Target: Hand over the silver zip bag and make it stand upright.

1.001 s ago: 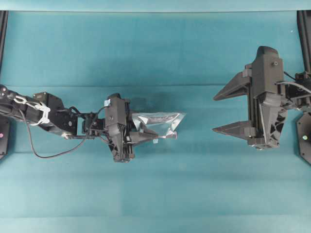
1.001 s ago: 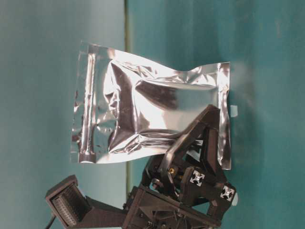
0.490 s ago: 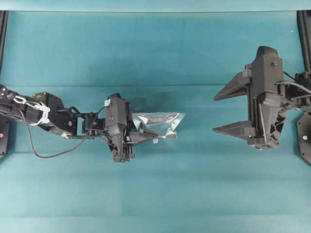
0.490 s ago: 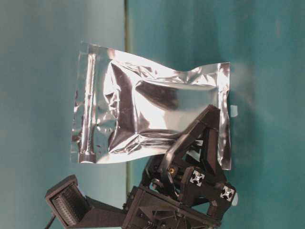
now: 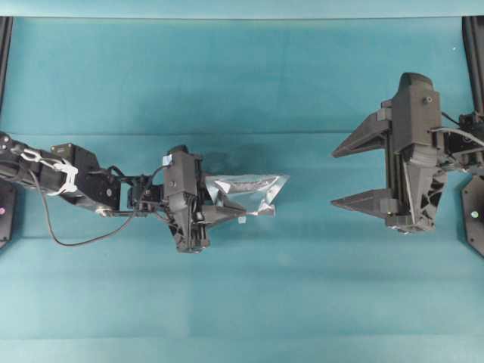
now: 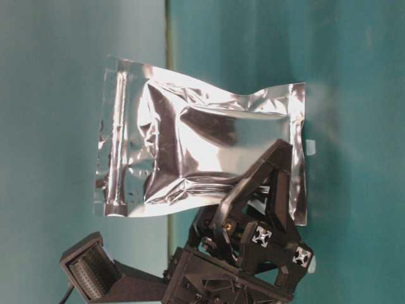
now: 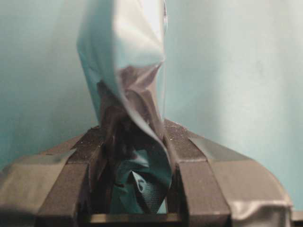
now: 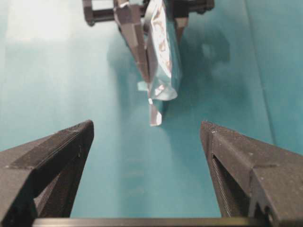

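The silver zip bag (image 5: 249, 193) is a crinkled foil pouch held off the table, edge-on to the overhead view. The table-level view shows its face (image 6: 190, 152) with the zip strip on the left. My left gripper (image 5: 227, 204) is shut on the bag's lower corner; the foil (image 7: 132, 94) is pinched between its fingers (image 7: 189, 156). My right gripper (image 5: 338, 175) is wide open and empty, to the right of the bag with a gap between them, facing it. In the right wrist view the bag (image 8: 163, 61) hangs ahead, between the spread fingers (image 8: 61, 151).
The teal table (image 5: 242, 76) lies all around. Black frame posts stand at the far left (image 5: 4, 45) and far right (image 5: 475, 45) edges. A small white tab (image 6: 309, 147) sticks out beside the bag.
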`<state>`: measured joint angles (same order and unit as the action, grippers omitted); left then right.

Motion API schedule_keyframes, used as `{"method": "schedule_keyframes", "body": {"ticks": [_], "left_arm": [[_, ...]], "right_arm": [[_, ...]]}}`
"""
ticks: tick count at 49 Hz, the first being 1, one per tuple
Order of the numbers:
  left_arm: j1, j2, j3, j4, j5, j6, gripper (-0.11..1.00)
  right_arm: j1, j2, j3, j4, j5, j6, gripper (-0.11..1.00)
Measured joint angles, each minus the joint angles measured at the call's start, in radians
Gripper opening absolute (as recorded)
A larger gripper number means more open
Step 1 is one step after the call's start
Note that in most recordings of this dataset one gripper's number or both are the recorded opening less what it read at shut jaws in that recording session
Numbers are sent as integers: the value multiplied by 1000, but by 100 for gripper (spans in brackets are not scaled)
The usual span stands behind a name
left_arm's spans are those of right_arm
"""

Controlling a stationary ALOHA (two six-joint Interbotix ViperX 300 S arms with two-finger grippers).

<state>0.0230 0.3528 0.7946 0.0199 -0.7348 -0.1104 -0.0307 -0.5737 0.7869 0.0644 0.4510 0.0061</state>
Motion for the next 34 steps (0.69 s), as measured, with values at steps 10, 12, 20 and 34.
{"method": "schedule_keyframes", "body": {"ticks": [10, 12, 20, 34], "left_arm": [[0, 0, 0, 0, 0, 0, 29], [0, 0, -2, 0, 0, 0, 29], [0, 0, 0, 0, 0, 0, 29], [-2, 0, 0, 0, -3, 2, 29]], "right_arm": [[2, 0, 0, 0, 0, 2, 90], [2, 2, 0, 0, -2, 0, 90], [3, 2, 0, 0, -2, 2, 90], [6, 0, 6, 2, 0, 40, 90]]}}
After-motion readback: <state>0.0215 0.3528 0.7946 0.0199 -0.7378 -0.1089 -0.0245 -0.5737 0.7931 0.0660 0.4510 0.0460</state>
